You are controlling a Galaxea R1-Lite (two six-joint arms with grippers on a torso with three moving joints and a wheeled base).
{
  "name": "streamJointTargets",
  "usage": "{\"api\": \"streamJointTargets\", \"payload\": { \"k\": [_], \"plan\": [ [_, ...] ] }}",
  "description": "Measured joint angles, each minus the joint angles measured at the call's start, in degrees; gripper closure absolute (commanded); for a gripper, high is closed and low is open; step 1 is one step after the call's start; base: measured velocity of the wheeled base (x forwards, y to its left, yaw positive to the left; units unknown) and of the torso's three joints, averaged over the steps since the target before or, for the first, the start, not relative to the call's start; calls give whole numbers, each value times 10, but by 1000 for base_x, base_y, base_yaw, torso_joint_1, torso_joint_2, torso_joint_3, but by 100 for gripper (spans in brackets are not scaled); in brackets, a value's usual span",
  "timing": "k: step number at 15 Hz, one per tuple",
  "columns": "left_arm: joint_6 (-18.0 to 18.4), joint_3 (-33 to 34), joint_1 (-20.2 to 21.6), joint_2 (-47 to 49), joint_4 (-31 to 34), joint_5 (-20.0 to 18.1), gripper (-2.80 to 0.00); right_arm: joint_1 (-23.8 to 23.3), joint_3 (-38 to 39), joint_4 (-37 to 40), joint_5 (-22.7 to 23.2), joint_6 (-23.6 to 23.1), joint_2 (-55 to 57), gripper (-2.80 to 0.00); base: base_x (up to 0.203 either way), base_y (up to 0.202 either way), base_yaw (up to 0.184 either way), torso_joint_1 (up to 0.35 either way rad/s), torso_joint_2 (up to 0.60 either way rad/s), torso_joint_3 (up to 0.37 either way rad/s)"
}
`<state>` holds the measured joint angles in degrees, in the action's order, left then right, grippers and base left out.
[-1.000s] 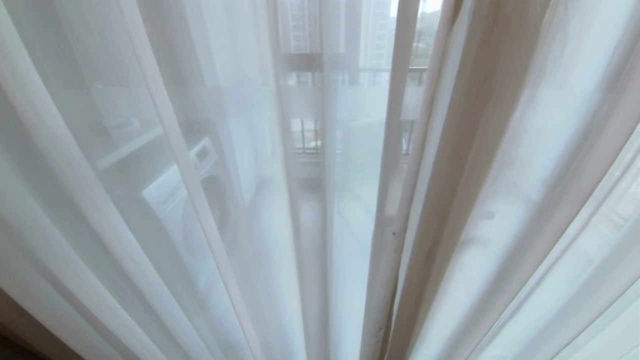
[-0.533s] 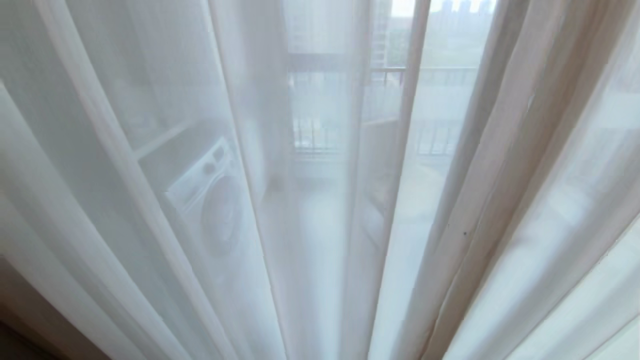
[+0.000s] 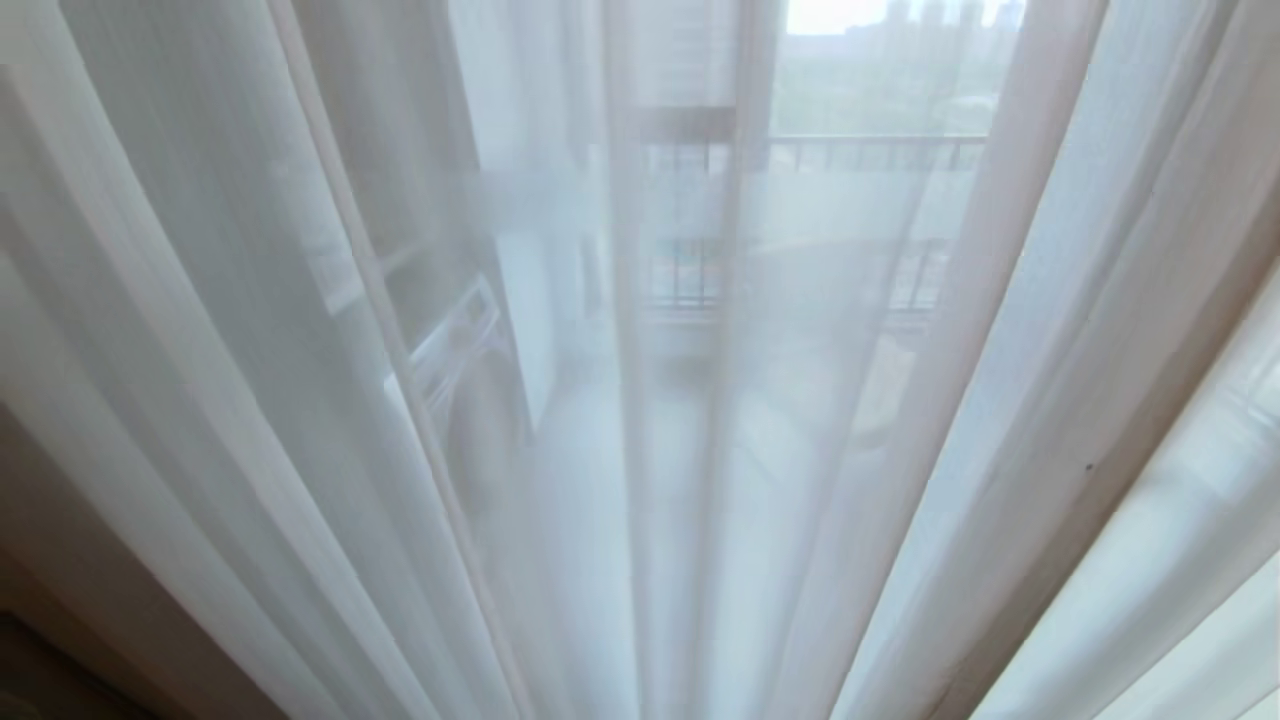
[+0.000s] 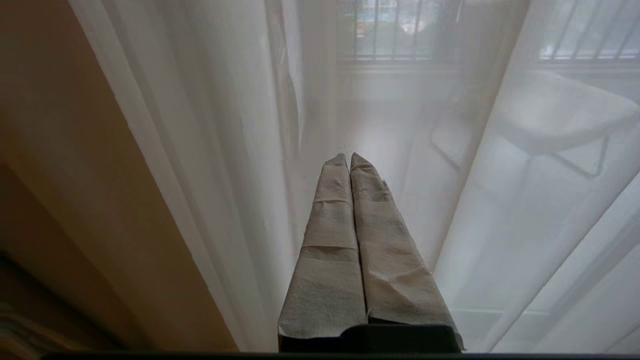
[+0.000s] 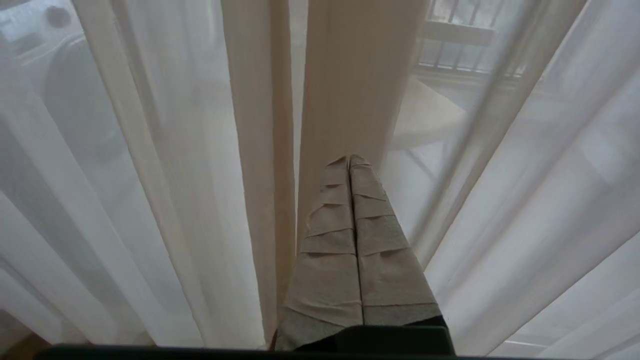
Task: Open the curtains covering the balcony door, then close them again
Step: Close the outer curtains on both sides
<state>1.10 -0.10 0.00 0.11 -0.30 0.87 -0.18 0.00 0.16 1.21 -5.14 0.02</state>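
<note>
Daylight from a balcony filters through sheer white curtains [image 3: 300, 300] that fill the head view in long vertical folds, drawn across the glass. Through the thin cloth show a dark balcony railing [image 3: 860, 150] with pale buildings beyond it, a white washing machine [image 3: 460, 360] standing on the left, and a white chair [image 4: 560, 115] on the balcony floor. A strip of warm beige wall [image 4: 60, 150] borders the sheers on the left. Neither arm shows in the head view. The left gripper [image 4: 348, 159] points straight at the sheer, its two tape-wrapped fingers [image 4: 330, 215] pressed together with nothing between them, their tips very near the fabric. The right gripper [image 5: 349, 160] is posed likewise, fingers [image 5: 380, 235] closed and empty, aimed at a denser cream fold [image 5: 350, 75] that hangs just ahead of its tips; whether either touches the cloth is unclear.
</note>
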Motion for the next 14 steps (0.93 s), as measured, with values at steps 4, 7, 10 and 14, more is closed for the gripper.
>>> {"api": "streamJointTargets", "payload": {
  "k": [4, 7, 10, 14],
  "plan": [
    [0, 0, 0, 0, 0, 0, 0, 0, 0, 0, 0, 0, 0, 0, 0, 191, 1, 3, 1, 3],
    [0, 0, 0, 0, 0, 0, 0, 0, 0, 0, 0, 0, 0, 0, 0, 194, 2, 3, 2, 1],
    [-1, 0, 0, 0, -1, 0, 0, 0, 0, 0, 0, 0, 0, 0, 0, 192, 0, -1, 1, 3],
    [0, 0, 0, 0, -1, 0, 0, 0, 0, 0, 0, 0, 0, 0, 0, 191, 0, 6, 4, 4]
  ]
}}
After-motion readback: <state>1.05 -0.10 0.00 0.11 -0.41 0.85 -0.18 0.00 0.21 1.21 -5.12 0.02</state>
